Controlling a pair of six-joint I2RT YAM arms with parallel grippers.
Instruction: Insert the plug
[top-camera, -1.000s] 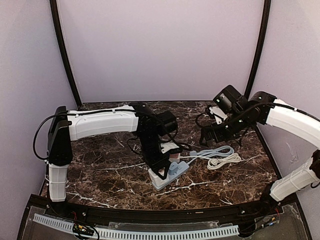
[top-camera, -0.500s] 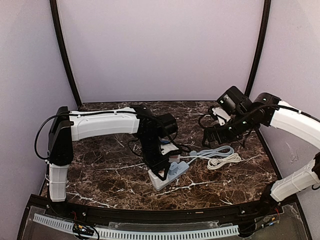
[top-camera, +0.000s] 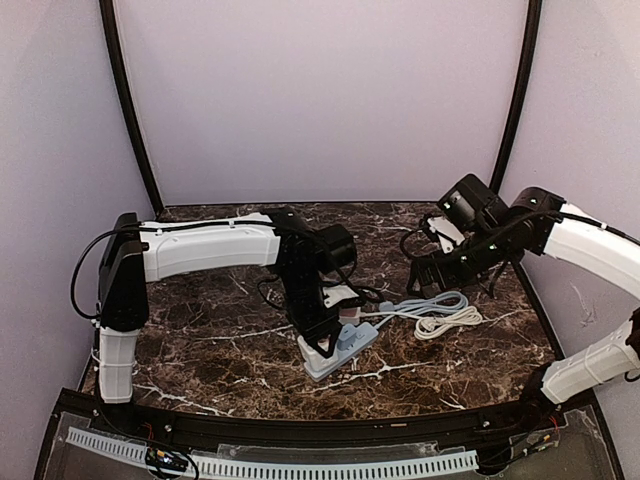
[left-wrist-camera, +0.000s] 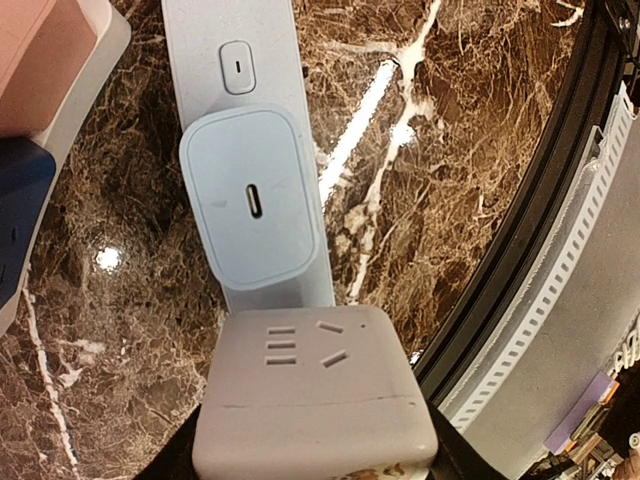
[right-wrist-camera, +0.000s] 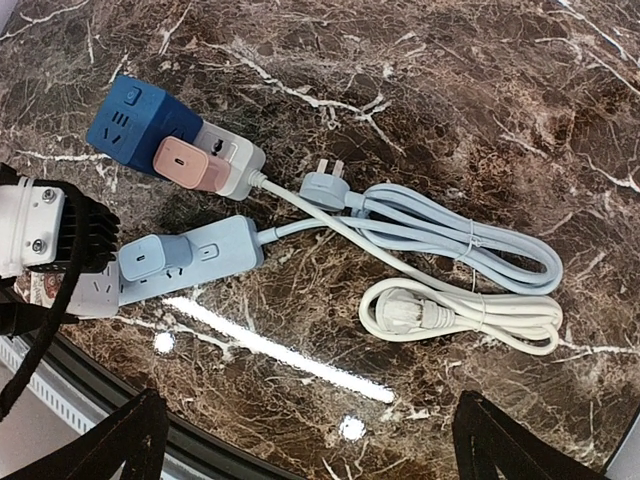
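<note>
The plug is a grey cube adapter (left-wrist-camera: 310, 390) with socket slots on its top face. My left gripper (left-wrist-camera: 315, 440) is shut on it, dark fingers (left-wrist-camera: 172, 462) hugging its sides. It covers the near end of a light-blue power strip (left-wrist-camera: 228, 35), right beside a light-blue USB-C charger (left-wrist-camera: 255, 200) plugged into that strip. How deep the cube sits I cannot tell. In the top view the left gripper (top-camera: 322, 345) points down at the strip (top-camera: 350, 342). My right gripper (right-wrist-camera: 310, 440) hangs open high above the table, nothing between its fingertips (right-wrist-camera: 110, 440).
A white strip (right-wrist-camera: 237, 160) carrying a dark-blue cube (right-wrist-camera: 135, 120) and a pink charger (right-wrist-camera: 185, 160) lies behind the blue strip (right-wrist-camera: 215, 245). A coiled blue cable (right-wrist-camera: 470, 240) and a coiled white cable (right-wrist-camera: 470, 315) lie to the right. The table's black front rail (left-wrist-camera: 545, 230) runs close by.
My right arm has drifted a little to the right, still open. The left gripper has barely moved and keeps its hold on the grey cube.
</note>
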